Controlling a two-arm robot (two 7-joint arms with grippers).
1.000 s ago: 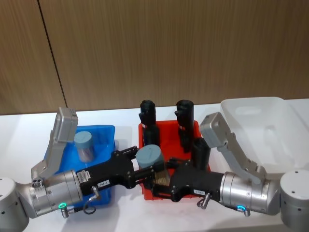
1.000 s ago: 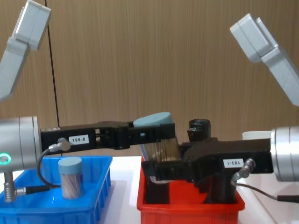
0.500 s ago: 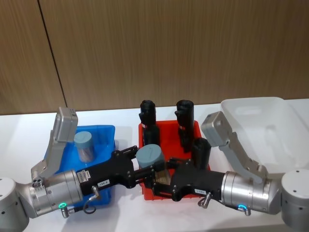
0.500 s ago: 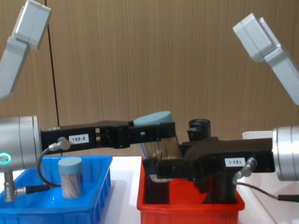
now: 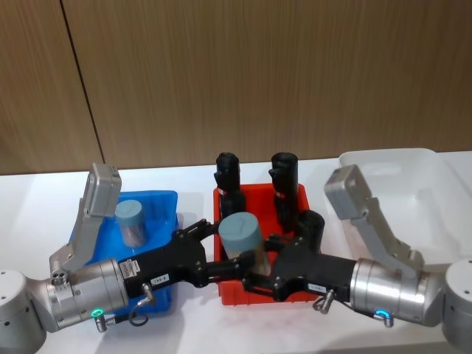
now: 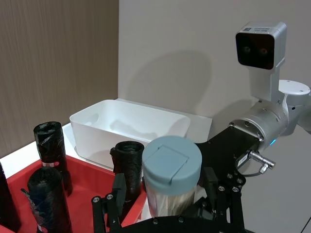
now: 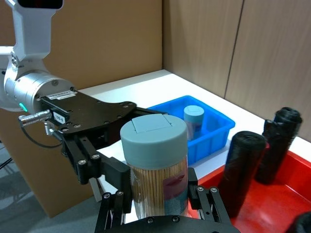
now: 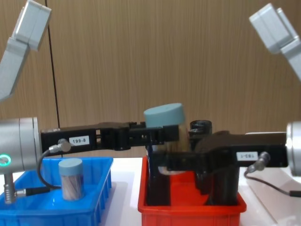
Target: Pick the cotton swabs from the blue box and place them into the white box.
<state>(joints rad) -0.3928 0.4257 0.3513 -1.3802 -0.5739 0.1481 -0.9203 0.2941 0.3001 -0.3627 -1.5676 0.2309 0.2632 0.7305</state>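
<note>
Bright, even indoor light; a soft shadow lies on the wall (image 6: pixel 194 43) behind the white box (image 6: pixel 127 127).

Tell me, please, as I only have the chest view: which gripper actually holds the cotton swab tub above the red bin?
Observer: The right gripper does; in the right wrist view its jaws press both sides of the tub.
Operator: Thank you. Is the left one gripping it too?
Observer: No; in the left wrist view the left gripper stands open, its jaws wide of the tub on either side.
</note>
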